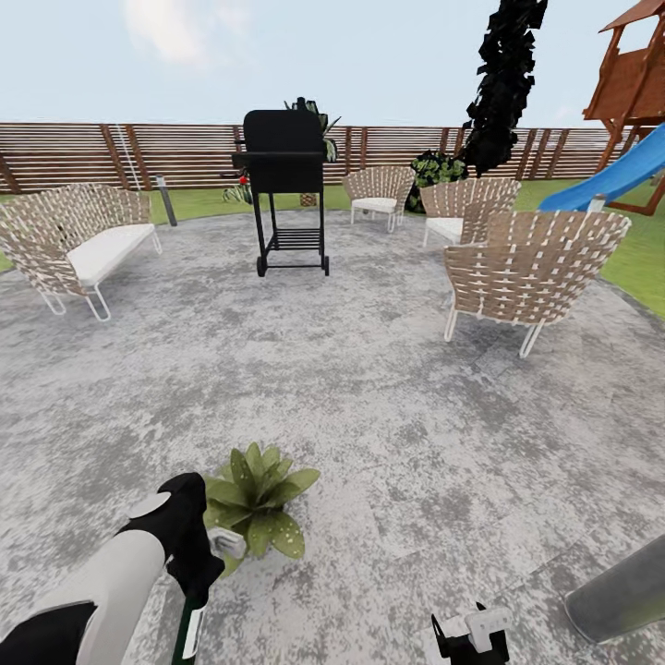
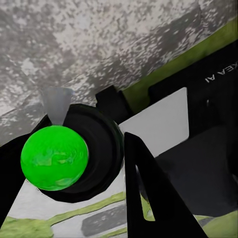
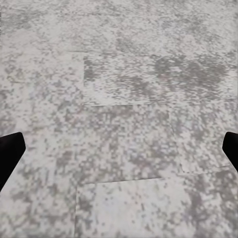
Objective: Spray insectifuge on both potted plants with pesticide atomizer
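Left tool (image 1: 199,591) closed around the pesticide atomizer (image 1: 191,630), only a thin green and white stem poking out below the wrist at the bottom edge of the head view; in the left wrist view a bright green ball (image 2: 54,157) set in a dark round body, pinched between dark fingers (image 2: 148,193). Held low and just beside one potted plant (image 1: 257,499), probably so that the spray falls onto the speckled leaves from close by. Nozzle direction hard to tell. Right tool (image 1: 471,642) idle low at the frame bottom, fingertips (image 3: 10,153) spread wide at the edges of its wrist view over bare paving, likely kept clear of the spraying. No table here: mottled grey stone patio (image 1: 369,369) underfoot, ringed by woven chairs (image 1: 526,268), a black grill (image 1: 286,185), a slatted wooden fence (image 1: 185,152), lawn and a blue slide (image 1: 610,180) beyond.
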